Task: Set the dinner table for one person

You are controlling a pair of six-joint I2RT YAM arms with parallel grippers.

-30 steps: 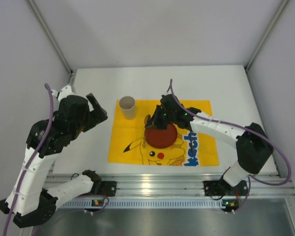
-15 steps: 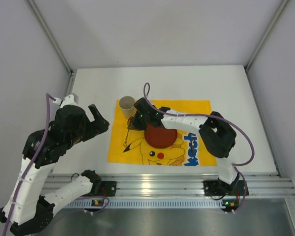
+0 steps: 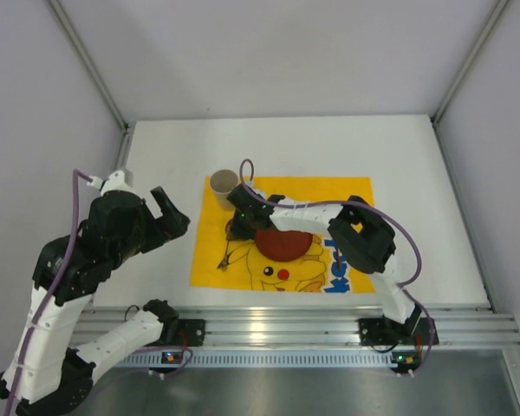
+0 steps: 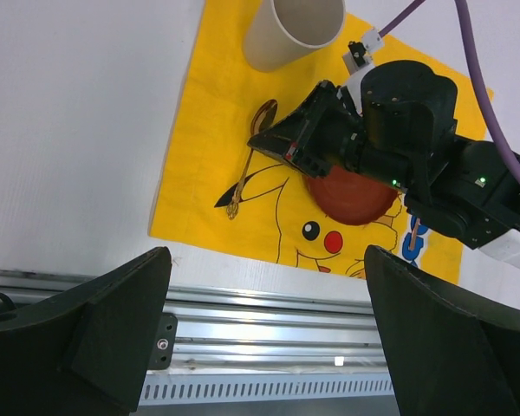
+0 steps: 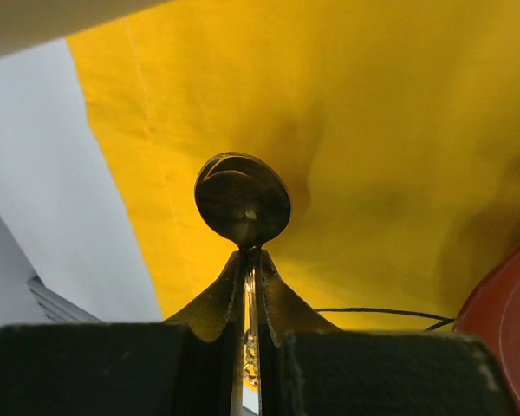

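With our right gripper (image 5: 250, 277) clamped on the spoon (image 5: 243, 198) over the yellow cloth (image 5: 373, 113), a dragging release could ruck it against the plate (image 5: 511, 303).

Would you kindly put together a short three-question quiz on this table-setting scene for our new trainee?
1. True or false: the left gripper is holding the cup.
2. Multiple choice: what is the right gripper shut on? A the cup; B the spoon; C nothing.
3. Fill in: seen in the top view, the spoon is to the ___ of the red plate.

Key: 1 false, its jaws stand wide open and well clear of the cup; 2 B; 3 left.
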